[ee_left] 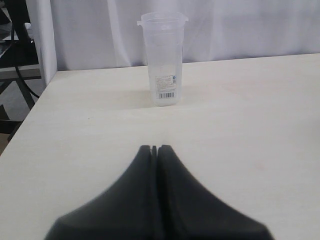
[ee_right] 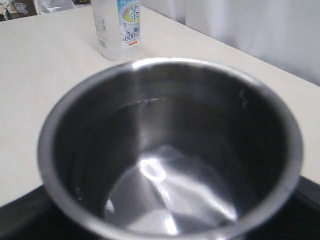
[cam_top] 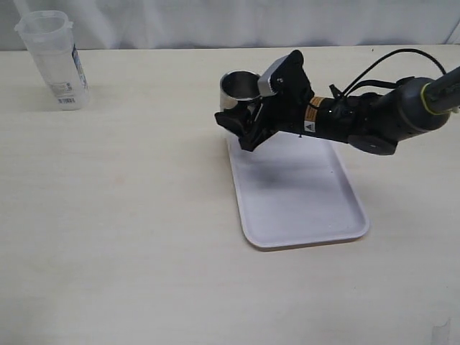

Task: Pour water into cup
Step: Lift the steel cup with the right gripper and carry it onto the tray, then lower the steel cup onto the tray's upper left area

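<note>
The steel cup point(cam_top: 239, 88) is held upright in the air by the far left corner of the white tray point(cam_top: 309, 215), at the tips of my right gripper point(cam_top: 248, 128). In the right wrist view the cup point(ee_right: 165, 130) fills the frame between the dark fingers point(ee_right: 20, 220), which are shut on its sides. Its shiny inside shows bright glints at the bottom. I cannot tell whether they are water. My left gripper point(ee_left: 154, 149) is shut and empty, over the bare table. It is out of the exterior view.
A tall translucent plastic container with a blue label point(cam_top: 54, 61) stands at the far left of the table. It shows ahead of the left gripper point(ee_left: 162, 60) and beyond the cup point(ee_right: 120, 25). White curtains hang behind the table.
</note>
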### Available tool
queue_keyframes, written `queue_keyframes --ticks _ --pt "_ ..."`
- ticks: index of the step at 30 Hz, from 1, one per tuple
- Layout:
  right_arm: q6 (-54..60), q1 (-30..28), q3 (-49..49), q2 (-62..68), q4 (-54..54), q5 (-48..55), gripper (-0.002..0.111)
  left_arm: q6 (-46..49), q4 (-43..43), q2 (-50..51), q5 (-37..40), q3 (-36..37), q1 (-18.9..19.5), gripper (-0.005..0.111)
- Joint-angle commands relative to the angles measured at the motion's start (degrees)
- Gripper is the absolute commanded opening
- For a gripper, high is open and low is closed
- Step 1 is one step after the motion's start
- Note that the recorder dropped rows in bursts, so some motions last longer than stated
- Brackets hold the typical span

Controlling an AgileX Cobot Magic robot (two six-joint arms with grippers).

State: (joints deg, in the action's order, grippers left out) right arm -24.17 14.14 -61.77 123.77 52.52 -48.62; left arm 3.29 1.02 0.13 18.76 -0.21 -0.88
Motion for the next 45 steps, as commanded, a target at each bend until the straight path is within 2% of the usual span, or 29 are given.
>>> queue_keyframes --ticks 1,7,45 --pt "-0.1 -2.9 1.5 -1.5 0.6 -2.1 0.004 -0.3 -0.1 -0.1 -0.2 0.2 -0.5 0.000" --pt "-0.1 -4.9 1.5 -1.5 5.4 -2.1 0.004 -0.3 -0.1 -0.1 -0.2 0.2 -0.5 0.000" --pt "4.0 -4.9 2.5 6.5 0.6 -2.3 0.004 -0.3 -0.1 -0.1 -0.2 0.2 -0.5 0.000"
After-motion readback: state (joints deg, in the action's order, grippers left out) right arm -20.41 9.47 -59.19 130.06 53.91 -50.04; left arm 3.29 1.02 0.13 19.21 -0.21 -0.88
